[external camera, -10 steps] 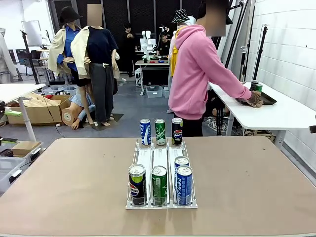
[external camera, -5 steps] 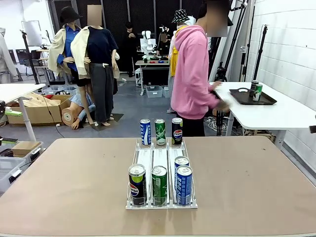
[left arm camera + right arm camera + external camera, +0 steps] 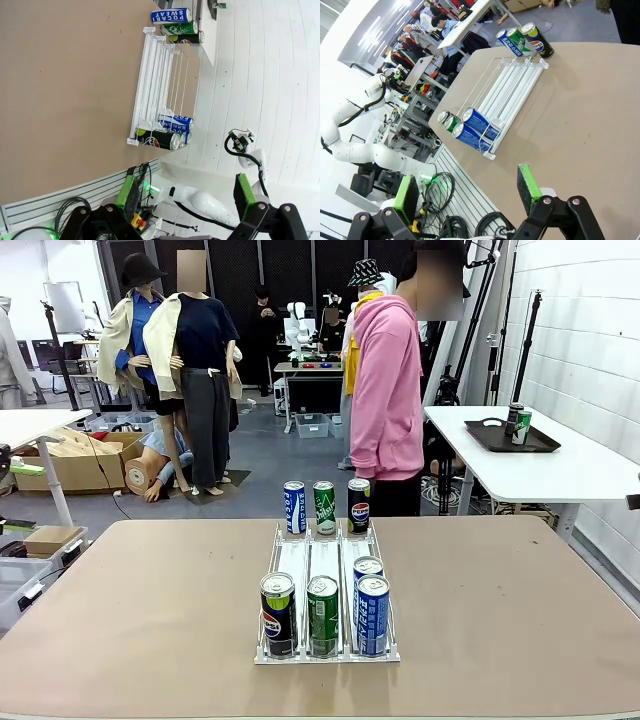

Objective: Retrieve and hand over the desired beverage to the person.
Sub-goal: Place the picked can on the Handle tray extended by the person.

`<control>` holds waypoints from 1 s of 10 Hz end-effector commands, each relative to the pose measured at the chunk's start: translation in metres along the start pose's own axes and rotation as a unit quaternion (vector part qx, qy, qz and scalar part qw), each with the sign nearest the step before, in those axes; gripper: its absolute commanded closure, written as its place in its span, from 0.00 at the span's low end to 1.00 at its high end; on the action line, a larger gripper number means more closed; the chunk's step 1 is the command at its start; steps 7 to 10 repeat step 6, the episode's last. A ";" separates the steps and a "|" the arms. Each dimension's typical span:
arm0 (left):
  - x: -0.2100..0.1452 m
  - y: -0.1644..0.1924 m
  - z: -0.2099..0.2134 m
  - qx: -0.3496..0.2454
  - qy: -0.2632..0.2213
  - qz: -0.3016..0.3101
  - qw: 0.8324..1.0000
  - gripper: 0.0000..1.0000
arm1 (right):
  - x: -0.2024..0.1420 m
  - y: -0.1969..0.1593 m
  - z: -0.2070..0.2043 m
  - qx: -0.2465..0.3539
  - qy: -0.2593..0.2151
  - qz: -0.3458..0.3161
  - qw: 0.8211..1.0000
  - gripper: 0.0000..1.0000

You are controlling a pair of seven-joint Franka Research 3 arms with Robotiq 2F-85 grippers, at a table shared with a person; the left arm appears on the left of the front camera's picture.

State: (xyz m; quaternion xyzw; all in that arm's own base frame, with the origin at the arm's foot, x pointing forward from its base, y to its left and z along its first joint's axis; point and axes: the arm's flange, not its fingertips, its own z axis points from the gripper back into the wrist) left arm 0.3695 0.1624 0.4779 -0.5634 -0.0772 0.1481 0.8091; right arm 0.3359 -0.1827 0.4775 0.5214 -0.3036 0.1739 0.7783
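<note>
A white wire rack (image 3: 325, 560) lies mid-table. At its near end stand a black Pepsi can (image 3: 278, 613), a green can (image 3: 322, 615) and two blue cans (image 3: 372, 615). Just past its far end stand a blue Pocari Sweat can (image 3: 294, 507), a green can (image 3: 324, 507) and a black Pepsi can (image 3: 359, 505). The person (image 3: 388, 390) in a pink hoodie stands side-on beyond the far edge. My left gripper (image 3: 187, 192) is open and holds nothing, back from the rack (image 3: 160, 85). My right gripper (image 3: 467, 190) is also open and holds nothing, with the rack (image 3: 512, 82) ahead.
A white side table (image 3: 560, 475) at the far right carries a black tray (image 3: 515, 437) with two cans. Bare brown tabletop (image 3: 150, 610) spreads on both sides of the rack. Cardboard boxes (image 3: 80, 460) sit on the floor at far left.
The person pulled an arm back from the tray on the side table and now stands upright beside my table. The cans and rack have not moved.
</note>
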 end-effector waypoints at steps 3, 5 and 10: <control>-0.002 -0.001 0.002 0.005 -0.003 -0.005 1.000 0.00 | 0.000 0.000 0.000 0.005 -0.004 0.005 1.000 0.00; -0.002 -0.001 0.002 0.005 -0.003 -0.005 1.000 0.00 | 0.000 0.000 0.000 0.005 -0.004 0.005 1.000 0.00; -0.002 -0.001 0.002 0.005 -0.003 -0.005 1.000 0.00 | 0.000 0.000 0.000 0.005 -0.004 0.005 1.000 0.00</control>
